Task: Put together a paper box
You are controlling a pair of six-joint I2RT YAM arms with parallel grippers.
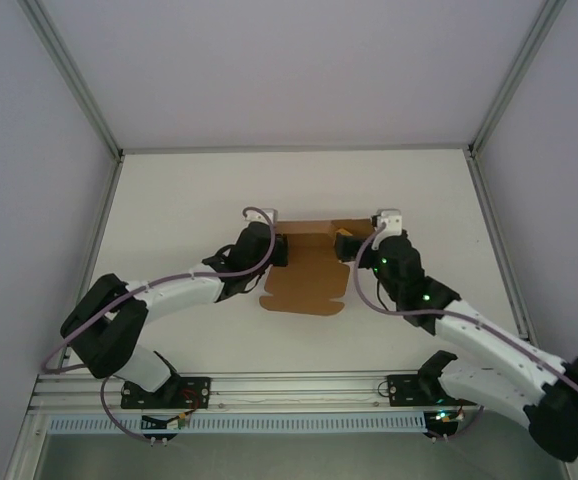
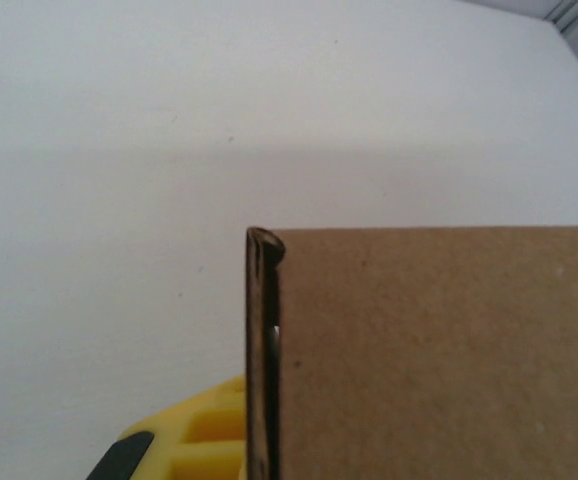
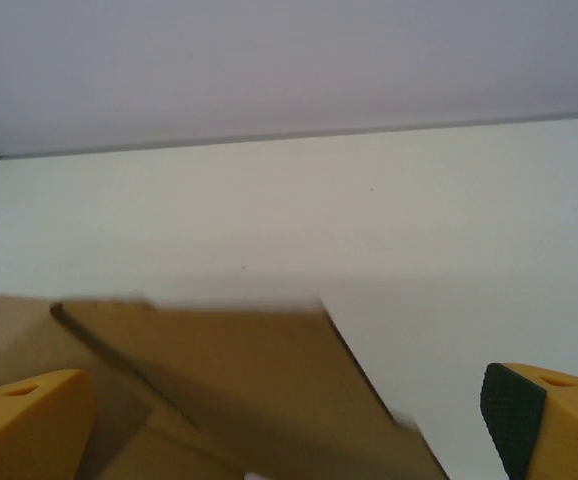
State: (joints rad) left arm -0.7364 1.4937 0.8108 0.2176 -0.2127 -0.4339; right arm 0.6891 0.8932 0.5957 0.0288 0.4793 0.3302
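Observation:
The paper box (image 1: pixel 307 272) is a plain brown cardboard sheet lying mid-table, its far end folded up between the two arms. My left gripper (image 1: pixel 275 250) is at the box's far left corner, shut on an upright doubled wall. In the left wrist view that wall (image 2: pixel 261 350) runs edge-on beside one yellow finger (image 2: pixel 194 440), and a brown panel (image 2: pixel 439 360) hides the other finger. My right gripper (image 1: pixel 353 246) is at the far right corner. In the right wrist view its jaws (image 3: pixel 289 440) stand wide open, with a blurred tilted flap (image 3: pixel 229 370) lying between them, touching neither finger.
The white table (image 1: pixel 169 215) is ringed by white walls with aluminium frame posts (image 1: pixel 69 70). A metal rail (image 1: pixel 299 385) carries both arm bases at the near edge. Open table surface lies beyond the box and on both sides.

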